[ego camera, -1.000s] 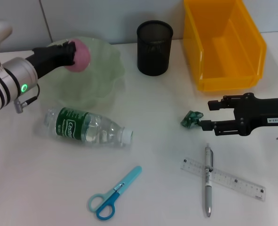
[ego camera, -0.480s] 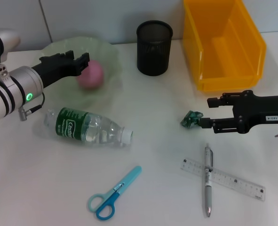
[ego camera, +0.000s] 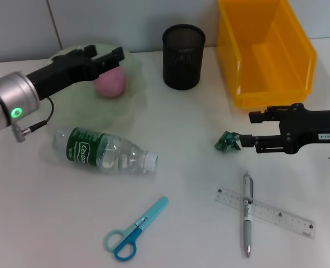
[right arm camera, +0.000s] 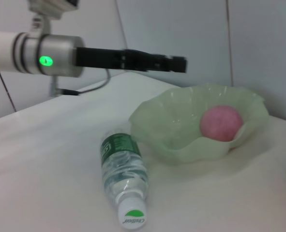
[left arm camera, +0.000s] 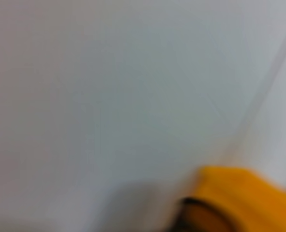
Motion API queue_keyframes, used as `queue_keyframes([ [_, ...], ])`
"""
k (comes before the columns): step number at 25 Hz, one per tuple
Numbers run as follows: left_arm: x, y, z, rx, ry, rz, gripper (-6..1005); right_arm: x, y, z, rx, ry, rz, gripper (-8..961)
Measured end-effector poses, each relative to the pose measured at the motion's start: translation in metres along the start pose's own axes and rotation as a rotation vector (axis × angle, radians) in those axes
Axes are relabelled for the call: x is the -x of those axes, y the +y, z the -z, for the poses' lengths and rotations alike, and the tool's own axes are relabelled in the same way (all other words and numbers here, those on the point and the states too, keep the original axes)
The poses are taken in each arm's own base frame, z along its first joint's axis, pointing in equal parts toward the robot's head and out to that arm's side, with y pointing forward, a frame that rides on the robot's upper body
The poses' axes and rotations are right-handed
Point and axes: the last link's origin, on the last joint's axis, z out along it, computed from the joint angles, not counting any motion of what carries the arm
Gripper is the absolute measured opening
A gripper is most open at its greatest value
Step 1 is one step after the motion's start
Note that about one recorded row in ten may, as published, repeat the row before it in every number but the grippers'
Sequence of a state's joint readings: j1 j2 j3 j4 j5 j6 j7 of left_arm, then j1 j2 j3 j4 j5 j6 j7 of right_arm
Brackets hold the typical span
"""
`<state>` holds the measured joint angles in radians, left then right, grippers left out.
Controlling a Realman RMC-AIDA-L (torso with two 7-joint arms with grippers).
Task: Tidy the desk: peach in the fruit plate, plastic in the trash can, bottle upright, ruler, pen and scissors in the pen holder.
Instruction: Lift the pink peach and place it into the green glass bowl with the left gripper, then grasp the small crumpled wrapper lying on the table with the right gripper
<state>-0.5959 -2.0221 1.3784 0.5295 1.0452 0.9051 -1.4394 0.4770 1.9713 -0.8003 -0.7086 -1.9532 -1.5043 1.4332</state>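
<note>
Peach [ego camera: 110, 84]: lies in the fruit plate [ego camera: 70, 106], free of any grip; this part of the task looks done.
Left pincer [ego camera: 113, 57]: hangs above the plate's far rim, fingers spread, holding nothing.
Plastic [ego camera: 227, 142]: a small green crumpled scrap on the surface, just below the trash can [ego camera: 265, 50].
Right pincer [ego camera: 253, 129]: higher than the scrap, tips spread, lower finger well above it; not closed on it.
Step in hand: left pincer drawing away from the released peach.
Next move calls for: taking the left pincer to the bottle.
Left to do: plastic not yet in the bin; bottle [ego camera: 104, 151] on its side; ruler [ego camera: 265, 211], pen [ego camera: 247, 212] and scissors [ego camera: 135, 229] lie flat, pen holder [ego camera: 183, 56] well apart.
</note>
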Motion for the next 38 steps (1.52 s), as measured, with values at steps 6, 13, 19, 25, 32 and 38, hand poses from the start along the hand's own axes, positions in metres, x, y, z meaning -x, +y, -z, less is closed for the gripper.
queue_keyframes([
  [6,0.009,0.029,0.036,0.335,-0.114,-0.053,832,0.002,-0.003,0.005,-0.017,-0.022,-0.014,662],
  [13,0.033,0.048,0.055,0.493,-0.283,-0.167,832,0.008,-0.006,0.009,-0.032,-0.022,-0.043,660],
  [19,0.044,0.053,0.065,0.504,-0.296,-0.212,833,0.039,-0.011,0.019,-0.043,-0.013,-0.093,658],
  [25,0.047,0.053,0.068,0.489,-0.252,-0.240,833,0.085,-0.014,0.018,-0.048,0.151,-0.142,655],
  [32,0.047,0.052,0.068,0.486,-0.248,-0.242,832,0.111,-0.026,-0.002,-0.074,0.409,-0.144,653],
  [38,0.047,0.053,0.067,0.484,-0.244,-0.239,832,0.122,-0.029,-0.029,-0.113,0.581,-0.053,651],
])
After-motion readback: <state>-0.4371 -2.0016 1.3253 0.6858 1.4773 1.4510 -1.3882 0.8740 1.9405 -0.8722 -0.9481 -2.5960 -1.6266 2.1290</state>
